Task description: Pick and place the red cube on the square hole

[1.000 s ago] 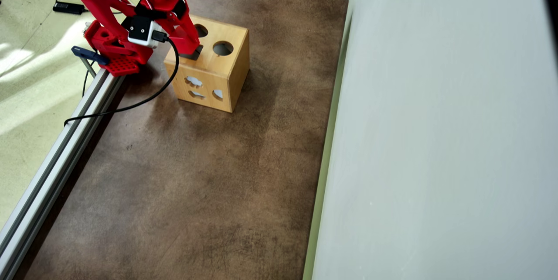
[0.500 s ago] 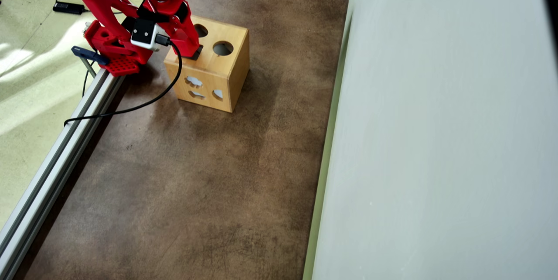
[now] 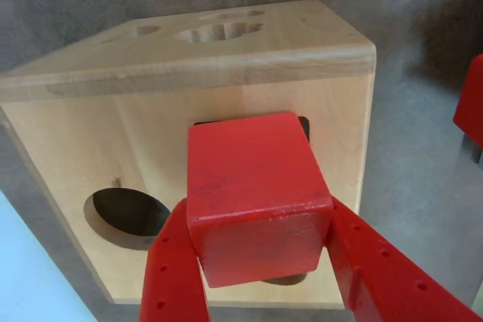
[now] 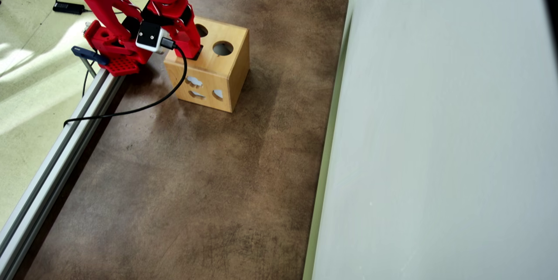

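Observation:
In the wrist view the red cube [image 3: 253, 194] fills the middle, clamped between my gripper's [image 3: 258, 216] two red fingers [image 3: 177, 269]. It hangs just over the top face of the wooden box [image 3: 90, 141]. Behind the cube only dark corner slivers of the square hole [image 3: 304, 127] show. In the overhead view the gripper [image 4: 192, 50] points down over the dark square hole [image 4: 195, 56] at the left of the box [image 4: 231, 70]; the arm hides the cube there.
A round hole [image 3: 124, 216] lies left of the cube, and two round holes [image 4: 222, 48] show from above. The box's side carries shaped cutouts [image 4: 194, 81]. A black cable [image 4: 130, 107] trails to the aluminium rail [image 4: 56, 158]. A pale wall [image 4: 436, 140] borders the table's right.
The wrist and its camera have swung slightly right, standing more upright. The gripper tip stays over the box's left hole, still shut on the cube.

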